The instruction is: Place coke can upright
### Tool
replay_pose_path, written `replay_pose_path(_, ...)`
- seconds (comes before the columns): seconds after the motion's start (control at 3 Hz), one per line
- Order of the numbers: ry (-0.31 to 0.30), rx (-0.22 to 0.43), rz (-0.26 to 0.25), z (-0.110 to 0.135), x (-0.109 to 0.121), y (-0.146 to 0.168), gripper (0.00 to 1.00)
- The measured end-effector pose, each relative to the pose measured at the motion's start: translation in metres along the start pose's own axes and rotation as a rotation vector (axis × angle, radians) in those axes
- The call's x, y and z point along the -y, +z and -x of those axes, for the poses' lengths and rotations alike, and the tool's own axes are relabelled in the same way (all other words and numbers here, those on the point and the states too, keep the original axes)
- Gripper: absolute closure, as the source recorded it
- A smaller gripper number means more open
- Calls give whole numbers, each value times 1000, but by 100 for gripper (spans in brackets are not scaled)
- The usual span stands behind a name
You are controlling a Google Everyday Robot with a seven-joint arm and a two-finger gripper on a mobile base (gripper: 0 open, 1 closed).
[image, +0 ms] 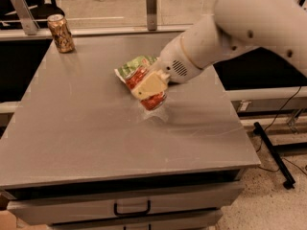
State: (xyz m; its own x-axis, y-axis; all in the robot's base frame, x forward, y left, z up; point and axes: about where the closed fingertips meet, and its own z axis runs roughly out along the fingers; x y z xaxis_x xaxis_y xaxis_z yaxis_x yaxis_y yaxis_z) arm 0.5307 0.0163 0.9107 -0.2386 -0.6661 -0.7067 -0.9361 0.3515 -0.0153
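The coke can is red with white lettering and sits between the fingers of my gripper near the middle of the grey table. A tan finger pad covers the can's side. The can is tilted, with its lower end close to the table top; I cannot tell whether it touches. My white arm reaches in from the upper right.
A green crinkled chip bag lies just behind the gripper. A brown-gold patterned can stands upright at the table's back left corner. A drawer with a handle is below the front edge. A glass rail runs behind the table.
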Motion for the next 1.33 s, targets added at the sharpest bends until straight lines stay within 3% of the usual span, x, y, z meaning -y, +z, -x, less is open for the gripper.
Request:
replay_pose_path(0.33, 17, 224, 75, -1, 9, -9, 100)
replay_pose_path(0.67, -33, 399, 148, -3, 6, -17, 100)
replay_pose_path(1.0, -131, 533, 191, -9, 0, -25, 100)
replay_pose_path(1.33, -210, 602, 224, -19, -6, -26, 100)
